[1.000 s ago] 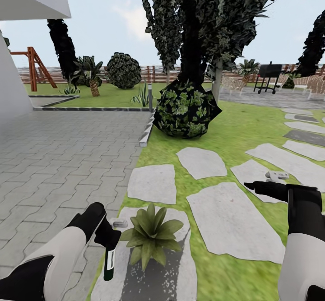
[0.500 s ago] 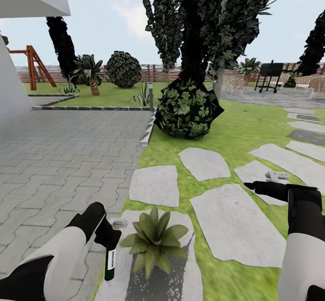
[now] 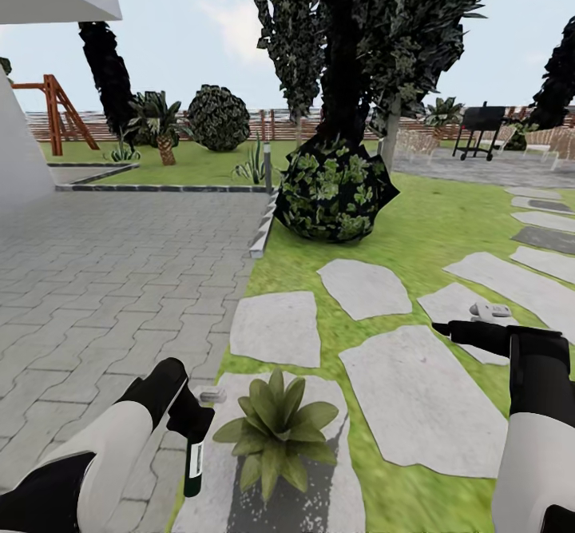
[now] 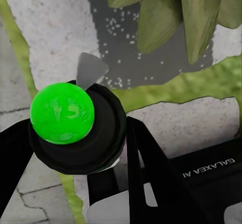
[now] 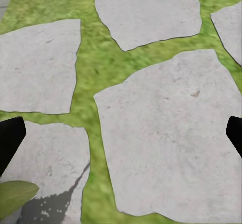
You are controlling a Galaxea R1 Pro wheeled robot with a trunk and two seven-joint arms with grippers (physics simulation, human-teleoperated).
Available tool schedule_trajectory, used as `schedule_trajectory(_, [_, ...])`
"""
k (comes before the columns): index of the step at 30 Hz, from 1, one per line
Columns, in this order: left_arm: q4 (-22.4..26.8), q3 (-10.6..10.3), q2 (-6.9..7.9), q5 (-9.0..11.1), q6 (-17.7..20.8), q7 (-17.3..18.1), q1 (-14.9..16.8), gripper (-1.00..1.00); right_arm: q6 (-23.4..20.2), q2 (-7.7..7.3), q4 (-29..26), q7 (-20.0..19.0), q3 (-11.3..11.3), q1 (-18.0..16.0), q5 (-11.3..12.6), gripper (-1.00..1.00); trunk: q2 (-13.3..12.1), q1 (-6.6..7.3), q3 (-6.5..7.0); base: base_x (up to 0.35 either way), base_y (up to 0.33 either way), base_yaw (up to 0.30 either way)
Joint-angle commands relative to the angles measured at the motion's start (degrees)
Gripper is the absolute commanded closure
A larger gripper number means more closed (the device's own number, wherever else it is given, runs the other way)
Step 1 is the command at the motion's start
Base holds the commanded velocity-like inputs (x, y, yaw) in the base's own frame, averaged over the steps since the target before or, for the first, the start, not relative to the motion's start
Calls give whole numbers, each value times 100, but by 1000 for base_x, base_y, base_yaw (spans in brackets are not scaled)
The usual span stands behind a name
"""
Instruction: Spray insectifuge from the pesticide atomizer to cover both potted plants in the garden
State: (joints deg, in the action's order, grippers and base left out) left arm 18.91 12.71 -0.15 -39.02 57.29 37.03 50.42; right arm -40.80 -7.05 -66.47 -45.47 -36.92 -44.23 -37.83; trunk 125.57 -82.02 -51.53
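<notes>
My left gripper (image 3: 194, 419) is shut on the pesticide atomizer (image 3: 192, 463). Its dark green body with a pale label hangs down, and the grey nozzle (image 3: 212, 395) points toward the potted plant. That potted plant (image 3: 275, 431), a rosette of pointed green leaves, stands on a stone slab (image 3: 319, 509) just right of the bottle. In the left wrist view the atomizer (image 4: 62, 112) shows a bright green round end between the black fingers, with the plant's leaves (image 4: 176, 17) beyond. My right gripper (image 3: 443, 329) hangs open over the slabs; its fingertips (image 5: 10, 138) stand far apart.
Grey paving (image 3: 104, 277) lies to the left behind a kerb (image 3: 259, 233). A round leafy bush (image 3: 335, 189) under a dark tree stands ahead. Stone slabs (image 3: 419, 397) cross the lawn to the right. A fence (image 3: 263, 127), a swing frame (image 3: 56, 113) and a grill (image 3: 479, 129) are far off.
The whole view has shifted slightly, so the camera moved; the plant and slabs sit a little further right and lower. Both arms hold the same pose.
</notes>
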Motion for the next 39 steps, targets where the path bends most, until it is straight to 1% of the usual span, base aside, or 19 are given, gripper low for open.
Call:
schedule_trajectory(1, [8, 30, -3, -60, 19, 50, 3, 100, -6, 1, -6, -58, -9, -6, -58, -100, 3, 1, -15, 0, 0, 0])
schedule_trajectory(7, [8, 22, -3, -69, 19, 41, 3, 100, -6, 1, -5, -58, -9, -6, -58, -100, 3, 1, -27, 0, 0, 0])
schedule_trajectory(11, [8, 30, -3, -67, 19, 49, 3, 100, -6, 1, -6, -58, -8, -6, -58, -100, 163, -87, -109, 0, 0, 0])
schedule_trajectory(19, [8, 36, -3, -67, 19, 44, 3, 100, -6, 1, 1, -58, -8, -6, -58, -100, 484, -262, -316, 0, 0, 0])
schedule_trajectory(21, [8, 24, -3, -70, 19, 41, 3, 100, -6, 1, -4, -58, -8, -6, -58, -100, 484, -262, -321, 0, 0, 0])
schedule_trajectory(26, [8, 29, -3, -70, 19, 42, 3, 100, -6, 1, 1, -58, -8, -6, -58, -100, 685, -372, -421, 0, 0, -46])
schedule_trajectory(35, [33, 66, -3, -62, 19, 60, 3, 100, -6, 1, -1, -58, -8, -6, -58, -100, 685, -372, -479, 0, 0, -199])
schedule_trajectory(39, [34, 65, -3, -62, 19, 58, 3, 100, -6, 1, -2, -58, -8, -6, -58, -100, 685, -372, -498, 127, 90, -73])
